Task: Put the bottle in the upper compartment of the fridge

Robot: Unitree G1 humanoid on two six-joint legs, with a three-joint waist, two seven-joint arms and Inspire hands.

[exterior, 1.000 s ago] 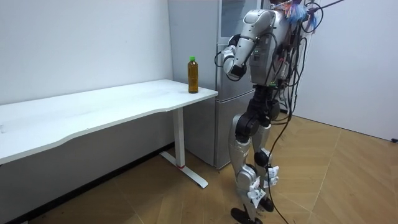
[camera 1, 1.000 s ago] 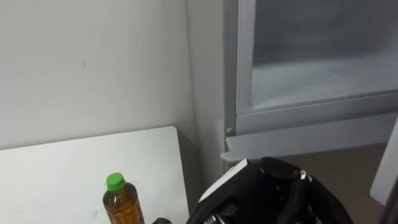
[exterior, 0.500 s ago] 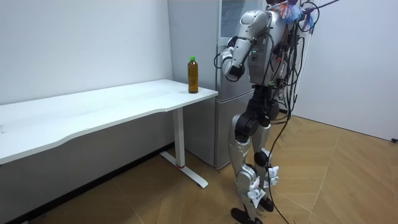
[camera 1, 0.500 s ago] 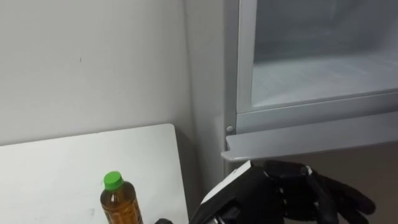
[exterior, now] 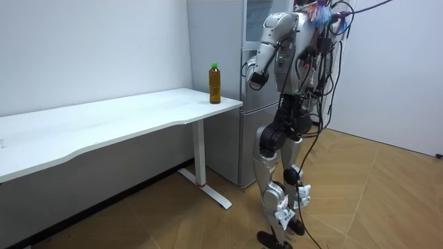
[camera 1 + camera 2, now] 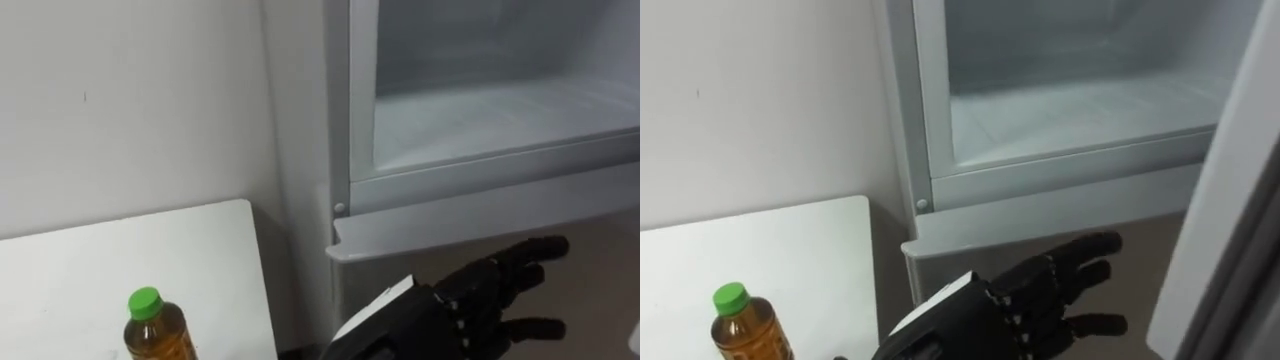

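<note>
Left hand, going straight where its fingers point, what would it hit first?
Probably the fridge front below the open upper compartment; the left hand points forward-right, depth unclear.

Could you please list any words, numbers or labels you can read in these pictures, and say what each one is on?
None can be read. The green-capped bottle shows no legible label, in the room view it is too small to tell, and the fridge and white table carry no visible print.

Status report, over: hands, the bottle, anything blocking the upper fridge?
Left hand open, empty, in front of the fridge. Bottle upright on the table, untouched. Upper compartment open, nothing blocking it.
</note>
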